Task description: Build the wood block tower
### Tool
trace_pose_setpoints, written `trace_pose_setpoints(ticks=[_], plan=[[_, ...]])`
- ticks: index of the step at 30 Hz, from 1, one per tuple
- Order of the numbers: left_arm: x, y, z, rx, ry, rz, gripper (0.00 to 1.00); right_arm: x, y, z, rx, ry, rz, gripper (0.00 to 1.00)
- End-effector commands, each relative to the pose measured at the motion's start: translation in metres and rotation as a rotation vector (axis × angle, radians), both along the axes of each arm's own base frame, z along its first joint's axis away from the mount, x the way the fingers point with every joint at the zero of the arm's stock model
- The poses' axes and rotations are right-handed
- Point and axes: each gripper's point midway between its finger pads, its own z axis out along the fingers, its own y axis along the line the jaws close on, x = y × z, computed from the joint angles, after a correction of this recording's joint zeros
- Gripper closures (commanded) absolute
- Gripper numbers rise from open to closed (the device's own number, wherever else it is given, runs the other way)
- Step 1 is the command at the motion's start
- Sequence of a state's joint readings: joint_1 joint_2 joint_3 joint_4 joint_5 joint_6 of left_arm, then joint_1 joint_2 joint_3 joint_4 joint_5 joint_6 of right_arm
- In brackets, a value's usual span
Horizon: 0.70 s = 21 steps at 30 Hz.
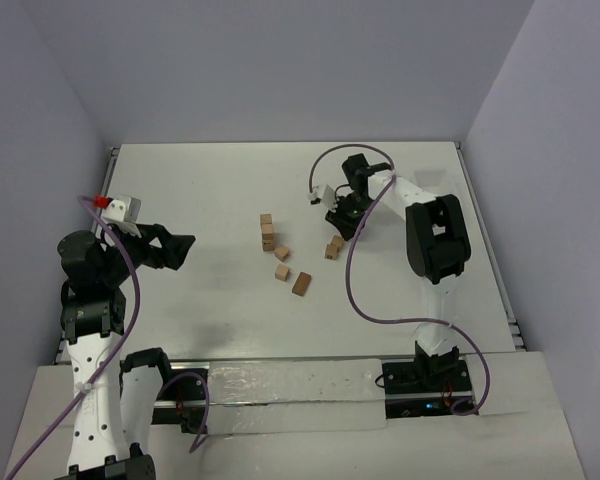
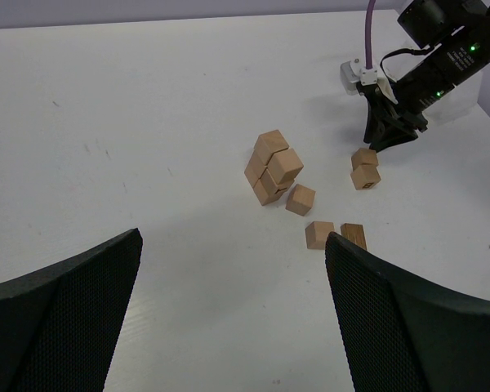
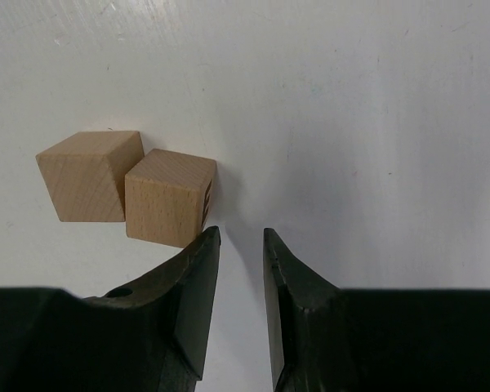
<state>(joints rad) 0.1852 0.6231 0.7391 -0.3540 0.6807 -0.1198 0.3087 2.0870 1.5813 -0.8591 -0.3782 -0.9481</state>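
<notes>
Tower (image 1: 267, 231): central, perhaps three high; top view unclear.
Left gripper (image 1: 177, 248): wide open, empty, far off.
Right gripper (image 3: 241, 237): jaws a narrow slit apart, empty, nearer.
Block pair (image 3: 139, 192): touching, just left of its tips in wrist view.

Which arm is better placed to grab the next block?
Right. The right gripper sits beside two wood blocks, jaws slightly parted and empty; the left gripper hangs open, far from every block.
</notes>
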Motion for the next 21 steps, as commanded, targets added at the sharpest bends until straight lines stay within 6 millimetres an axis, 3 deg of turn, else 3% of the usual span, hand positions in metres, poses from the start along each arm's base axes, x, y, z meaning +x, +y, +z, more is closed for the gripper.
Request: trace_pose_setpoints(ticks=[1, 21], plan=[[0.0020, -0.0007, 0.0133, 0.007, -0.054, -0.014, 0.01, 0.0051, 0.0102, 0.0056, 0.023, -0.007, 0.037, 0.63], [0.0024, -0.0010, 0.0124, 0.008, -0.052, -0.017, 0.01, 0.0047, 0.0168, 0.0054, 0.037, 0.004, 0.080, 0.58]])
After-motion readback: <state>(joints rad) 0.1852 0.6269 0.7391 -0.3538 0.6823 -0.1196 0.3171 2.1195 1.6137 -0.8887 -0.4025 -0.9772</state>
